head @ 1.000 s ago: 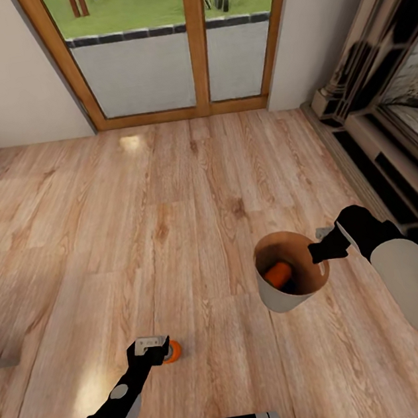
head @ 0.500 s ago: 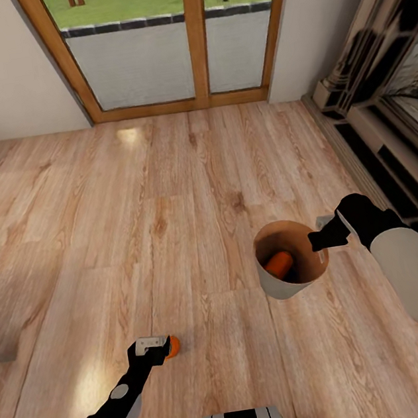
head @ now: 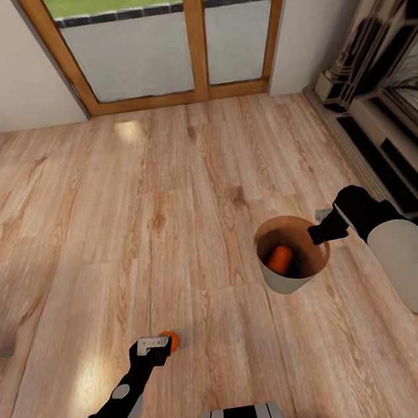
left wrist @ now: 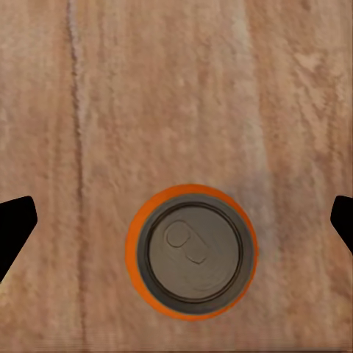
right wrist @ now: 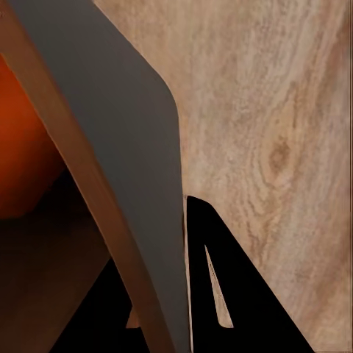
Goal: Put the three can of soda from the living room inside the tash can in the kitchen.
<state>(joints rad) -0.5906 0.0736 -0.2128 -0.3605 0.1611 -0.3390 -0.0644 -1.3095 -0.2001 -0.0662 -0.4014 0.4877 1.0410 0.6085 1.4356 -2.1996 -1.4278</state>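
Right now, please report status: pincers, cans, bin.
Left pincer open over upright can on floor. Right pincer shut on bin rim. One can inside. Nothing blocking.

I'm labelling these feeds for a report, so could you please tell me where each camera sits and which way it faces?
Head view: on the head, facing forward and down at the wood floor, glass doors, bin; both arms show.
Left wrist view: above the left end effector, straight down on an upright soda can; fingertips at the edges.
Right wrist view: along the right end effector, clamped on the bin wall; both fingers show.
Shared: head and left wrist views both show that can.
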